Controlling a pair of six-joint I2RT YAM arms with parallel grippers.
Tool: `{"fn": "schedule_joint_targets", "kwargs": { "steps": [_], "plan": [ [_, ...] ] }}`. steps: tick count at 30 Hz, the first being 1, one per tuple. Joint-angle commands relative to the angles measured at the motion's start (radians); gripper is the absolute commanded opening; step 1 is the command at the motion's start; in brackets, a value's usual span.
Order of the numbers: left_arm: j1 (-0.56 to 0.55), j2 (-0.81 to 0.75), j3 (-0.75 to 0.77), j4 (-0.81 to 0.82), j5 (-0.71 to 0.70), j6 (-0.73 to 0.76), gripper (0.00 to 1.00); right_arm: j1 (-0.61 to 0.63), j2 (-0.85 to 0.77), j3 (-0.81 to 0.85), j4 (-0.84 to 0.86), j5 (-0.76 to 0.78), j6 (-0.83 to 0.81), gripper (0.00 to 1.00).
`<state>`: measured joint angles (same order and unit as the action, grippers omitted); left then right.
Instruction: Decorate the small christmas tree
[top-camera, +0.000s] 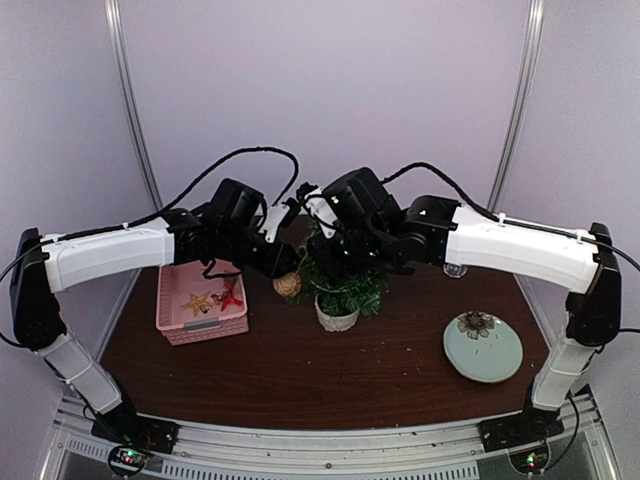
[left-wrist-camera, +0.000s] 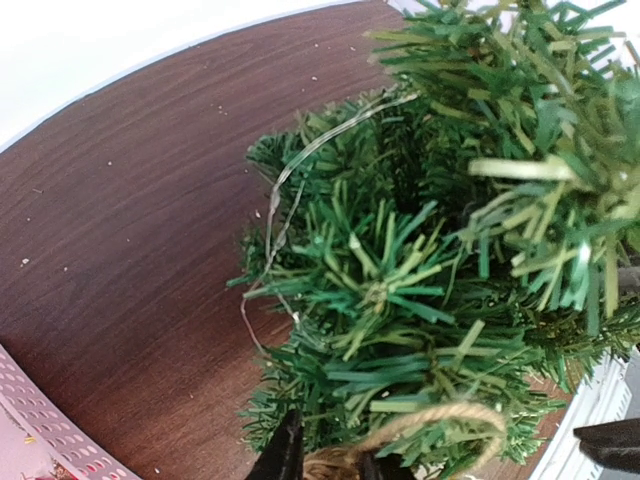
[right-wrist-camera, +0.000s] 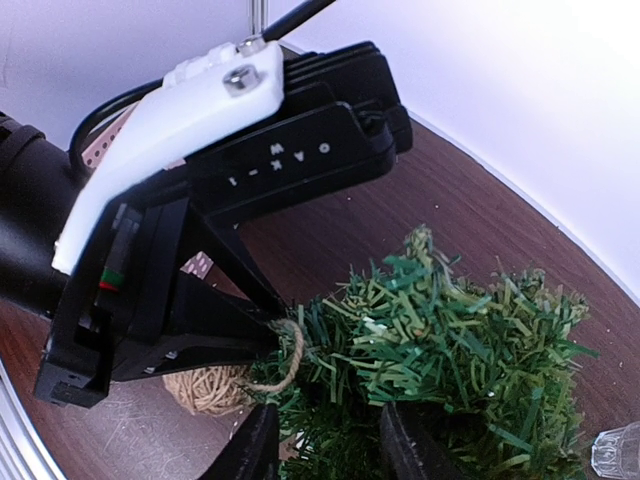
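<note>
The small christmas tree (top-camera: 348, 282) stands in its white pot (top-camera: 337, 319) at the table's middle. My left gripper (top-camera: 286, 262) is at the tree's left side, shut on a twine ball ornament (top-camera: 288, 286). In the left wrist view the ornament's twine loop (left-wrist-camera: 445, 418) lies over a low branch of the tree (left-wrist-camera: 400, 290), just ahead of the left gripper (left-wrist-camera: 335, 462). The right wrist view shows the twine ball (right-wrist-camera: 205, 386) hanging below the left fingertips (right-wrist-camera: 262, 322). My right gripper (right-wrist-camera: 335, 446) comes from above and is partly open around the tree's foliage (right-wrist-camera: 460, 340).
A pink basket (top-camera: 205, 328) at the left holds a gold star (top-camera: 196, 302) and a red ornament (top-camera: 230, 297). A pale green plate (top-camera: 495, 362) with a flower-shaped piece (top-camera: 477, 323) sits at the right. A small glass object (top-camera: 455, 270) stands behind it. A thin wire (left-wrist-camera: 290, 180) runs through the branches.
</note>
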<state>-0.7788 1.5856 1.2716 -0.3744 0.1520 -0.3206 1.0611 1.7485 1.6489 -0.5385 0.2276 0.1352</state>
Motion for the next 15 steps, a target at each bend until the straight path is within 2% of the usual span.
{"fn": "schedule_joint_targets", "kwargs": {
  "steps": [1, 6, 10, 15],
  "plan": [
    [0.006, -0.038, 0.004, 0.018, 0.012, 0.001, 0.18, 0.007, -0.041, -0.015, 0.03, 0.003, -0.011, 0.36],
    [0.011, -0.042, -0.007, 0.02, 0.011, -0.007, 0.18, 0.007, -0.042, -0.014, 0.033, 0.001, -0.017, 0.37],
    [0.023, -0.039, -0.026, 0.017, 0.009, -0.019, 0.11, 0.007, -0.046, -0.018, 0.031, 0.004, -0.02, 0.37],
    [0.029, -0.032, -0.041, 0.014, 0.016, -0.026, 0.1, 0.007, -0.049, -0.019, 0.029, 0.008, -0.022, 0.37]
  ]
}}
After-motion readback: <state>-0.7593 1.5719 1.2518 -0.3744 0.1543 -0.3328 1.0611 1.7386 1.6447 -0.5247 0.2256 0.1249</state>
